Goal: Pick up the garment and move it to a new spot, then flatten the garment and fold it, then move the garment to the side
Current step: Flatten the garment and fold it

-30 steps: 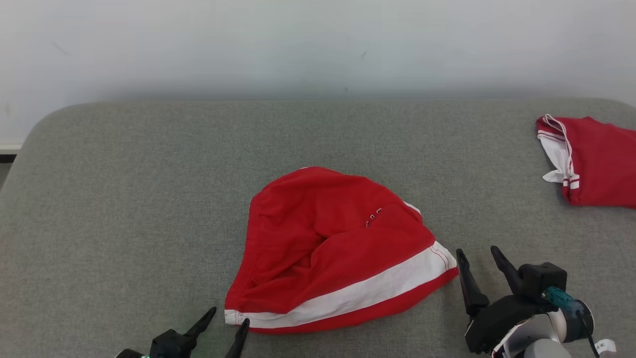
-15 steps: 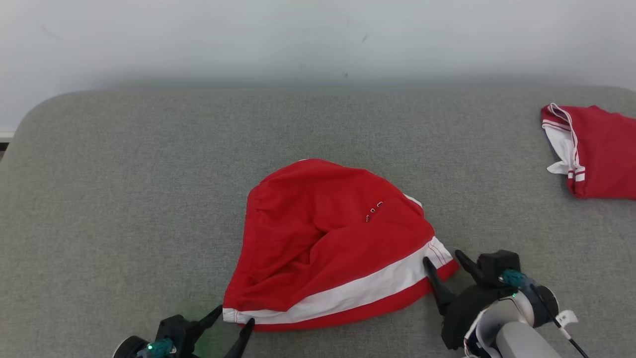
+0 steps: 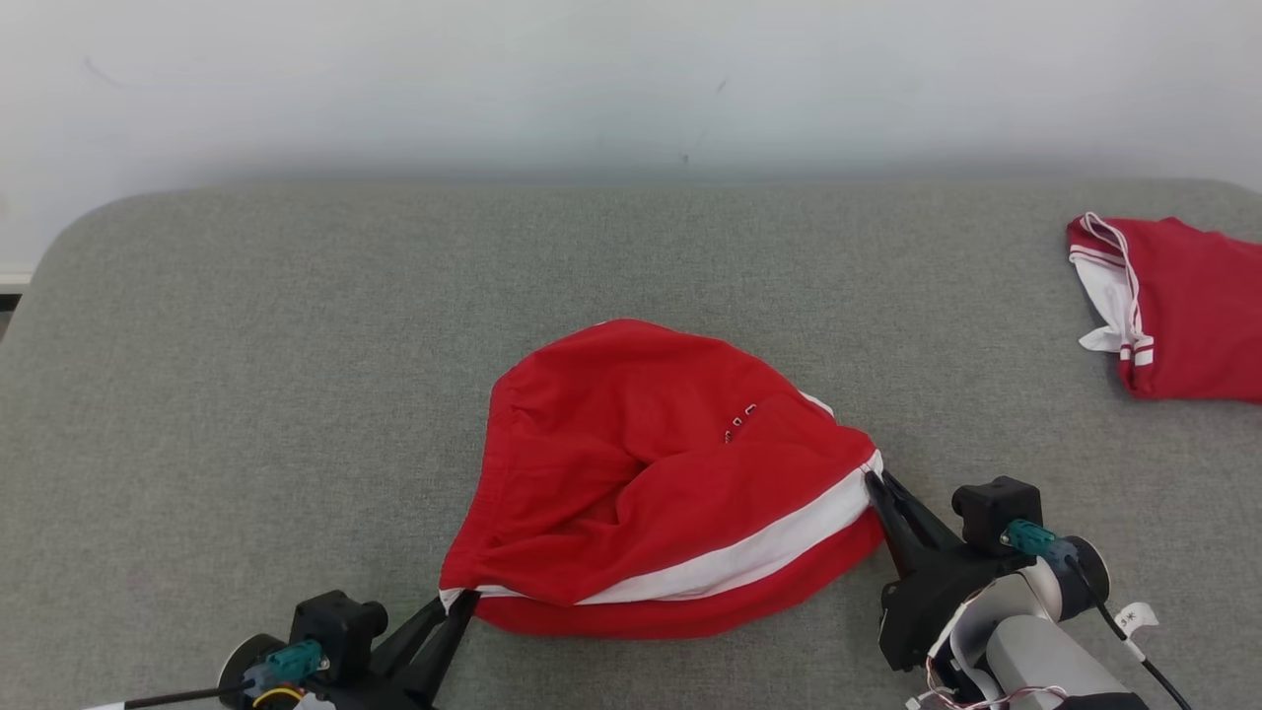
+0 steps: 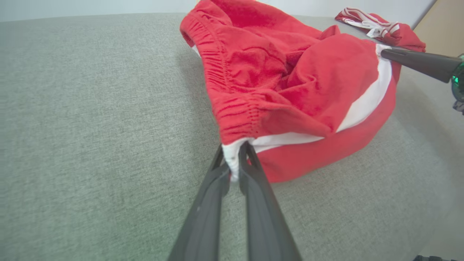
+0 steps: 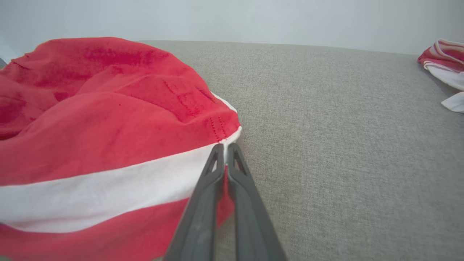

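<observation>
The garment (image 3: pixel 651 473), red shorts with a white band along one edge, lies bunched in the middle of the grey table (image 3: pixel 246 375). My left gripper (image 3: pixel 455 603) is shut on the garment's near left corner; in the left wrist view the white hem (image 4: pixel 232 159) is pinched between the two dark fingers. My right gripper (image 3: pixel 876 483) is shut on the garment's right corner, where the white band (image 5: pixel 108 192) ends in the right wrist view. The near edge of the garment (image 4: pixel 308 90) is lifted slightly off the table between both grips.
A second red and white garment (image 3: pixel 1173 311) lies at the table's far right edge, also seen as a garment (image 5: pixel 444 61) in the right wrist view. A pale wall (image 3: pixel 631 89) runs behind the table. Bare grey cloth surface spreads to the left and behind.
Both grippers went from open beside the garment's corners to shut on them. The right gripper moved left onto the right corner. The garment's near edge has risen a little.
</observation>
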Controlling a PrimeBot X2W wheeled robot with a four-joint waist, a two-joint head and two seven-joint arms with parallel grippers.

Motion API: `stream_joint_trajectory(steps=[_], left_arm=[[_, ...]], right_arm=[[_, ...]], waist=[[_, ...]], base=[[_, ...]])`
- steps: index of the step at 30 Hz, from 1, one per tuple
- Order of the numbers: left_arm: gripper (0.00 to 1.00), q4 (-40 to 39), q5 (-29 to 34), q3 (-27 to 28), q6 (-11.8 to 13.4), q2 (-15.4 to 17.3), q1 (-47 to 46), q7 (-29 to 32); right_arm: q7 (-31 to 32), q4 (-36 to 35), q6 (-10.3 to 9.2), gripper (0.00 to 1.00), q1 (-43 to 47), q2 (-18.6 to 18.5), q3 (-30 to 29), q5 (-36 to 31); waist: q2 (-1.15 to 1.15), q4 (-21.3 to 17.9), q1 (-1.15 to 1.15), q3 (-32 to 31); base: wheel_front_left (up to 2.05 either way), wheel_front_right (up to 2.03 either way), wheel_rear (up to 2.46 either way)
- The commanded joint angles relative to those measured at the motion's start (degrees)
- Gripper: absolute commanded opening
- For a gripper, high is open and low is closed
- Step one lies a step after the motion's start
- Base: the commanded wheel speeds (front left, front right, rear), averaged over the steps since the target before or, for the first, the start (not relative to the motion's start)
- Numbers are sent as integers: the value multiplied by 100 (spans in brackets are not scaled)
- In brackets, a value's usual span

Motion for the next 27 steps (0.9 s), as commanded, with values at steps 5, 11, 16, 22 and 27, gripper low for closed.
stream_joint_trajectory(steps=[5,11,16,22,27], left_arm=[[0,-267,171,151,12,98,58,-18],[0,-734,98,247,12,341,-491,-18],[0,-1086,-135,114,12,666,-1653,208],[0,-1222,-882,113,12,992,-3605,773],[0,-948,-1272,41,13,1132,-5341,1188]], right_arm=[[-159,-359,-15,0,28,-137,70,215],[-198,-1007,-15,0,-363,-293,-6,432],[-9,-1391,-15,0,-1073,-392,-198,593],[409,-1604,-15,0,-2551,-282,-554,768],[741,-1554,-15,0,-4055,-116,-782,637]], waist=[[-1,-82,-1,-128],[-1,-228,-1,-65],[-1,-307,-1,337],[-1,-440,-1,1305],[-1,-586,-1,2068]], base=[[0,0,0],[0,0,0],[0,0,0],[0,0,0],[0,0,0]])
